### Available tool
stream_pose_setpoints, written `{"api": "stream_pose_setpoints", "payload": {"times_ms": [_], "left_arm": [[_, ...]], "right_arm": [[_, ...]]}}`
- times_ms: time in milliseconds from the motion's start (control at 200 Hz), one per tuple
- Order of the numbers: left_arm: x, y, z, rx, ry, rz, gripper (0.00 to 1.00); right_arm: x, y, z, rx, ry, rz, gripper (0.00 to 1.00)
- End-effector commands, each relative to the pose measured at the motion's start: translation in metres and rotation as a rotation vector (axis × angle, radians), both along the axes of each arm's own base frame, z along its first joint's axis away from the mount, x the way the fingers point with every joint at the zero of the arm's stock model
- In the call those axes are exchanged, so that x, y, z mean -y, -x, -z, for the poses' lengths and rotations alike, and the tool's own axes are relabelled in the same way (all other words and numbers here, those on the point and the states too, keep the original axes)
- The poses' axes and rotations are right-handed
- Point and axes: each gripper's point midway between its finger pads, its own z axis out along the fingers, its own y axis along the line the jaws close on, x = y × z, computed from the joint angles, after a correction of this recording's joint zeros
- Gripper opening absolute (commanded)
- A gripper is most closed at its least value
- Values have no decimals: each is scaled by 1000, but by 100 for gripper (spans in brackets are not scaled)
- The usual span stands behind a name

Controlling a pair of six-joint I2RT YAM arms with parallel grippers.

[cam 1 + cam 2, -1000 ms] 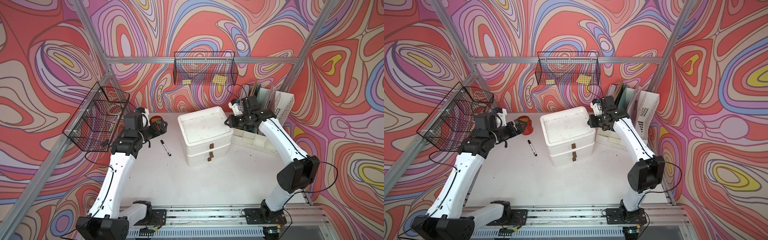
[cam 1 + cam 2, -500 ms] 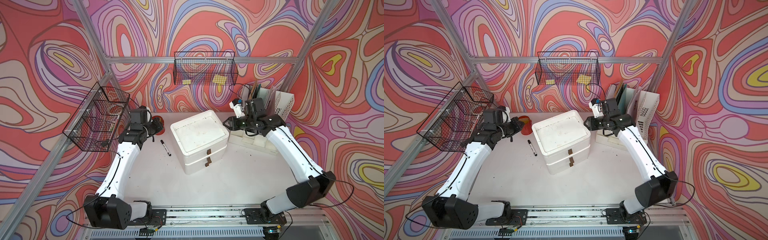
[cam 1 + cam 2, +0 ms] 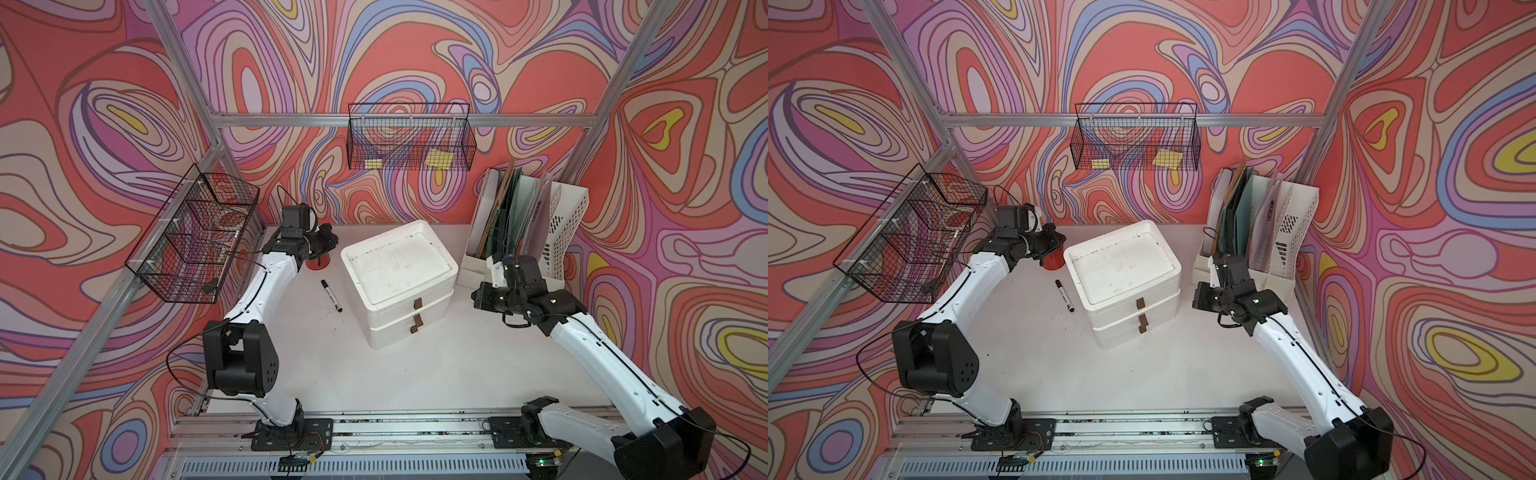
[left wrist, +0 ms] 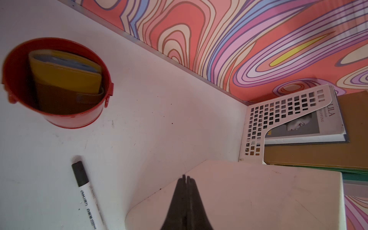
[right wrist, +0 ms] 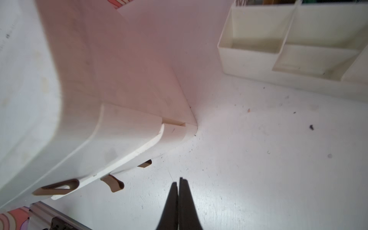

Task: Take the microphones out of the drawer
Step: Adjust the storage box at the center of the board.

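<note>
The white three-drawer box (image 3: 399,270) (image 3: 1121,266) stands mid-table with one drawer slightly out, brown tab handles (image 3: 417,304) (image 5: 57,187) facing the front. The microphone is hidden. My left gripper (image 3: 330,241) (image 3: 1059,241) hovers at the back left, by the box's far left corner, over a red cup. In the left wrist view its fingers (image 4: 186,176) are pressed together, empty. My right gripper (image 3: 477,296) (image 3: 1196,297) hangs low beside the box's right wall. In the right wrist view it (image 5: 177,180) is shut on nothing, over bare table.
A red cup (image 3: 318,262) holding a yellow notebook (image 4: 65,73) sits under the left gripper. A black-capped marker (image 3: 331,296) (image 4: 87,195) lies left of the box. A white file organiser (image 3: 528,224) stands at the back right. Wire baskets (image 3: 409,141) (image 3: 195,237) hang on the walls.
The right gripper came from the box's back right corner forward along its right side and shut. The left gripper shut and its elbow rose. The box turned slightly.
</note>
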Motion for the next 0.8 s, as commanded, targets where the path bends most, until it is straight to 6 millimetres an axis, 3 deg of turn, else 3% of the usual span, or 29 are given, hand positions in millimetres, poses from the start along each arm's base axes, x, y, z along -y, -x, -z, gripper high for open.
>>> {"api": "stream_pose_setpoints", "payload": {"times_ms": [0, 275, 541, 796], "left_arm": [[22, -7, 2, -4, 83, 98, 0], [38, 7, 15, -20, 130, 206, 0], [46, 31, 21, -39, 159, 275, 0], [53, 68, 19, -60, 206, 322, 0]], "right_arm": [[-26, -12, -12, 58, -246, 32, 0], [-42, -20, 21, -4, -331, 28, 0], [-60, -36, 30, -16, -370, 0, 0], [-81, -60, 27, 9, -385, -44, 0]]}}
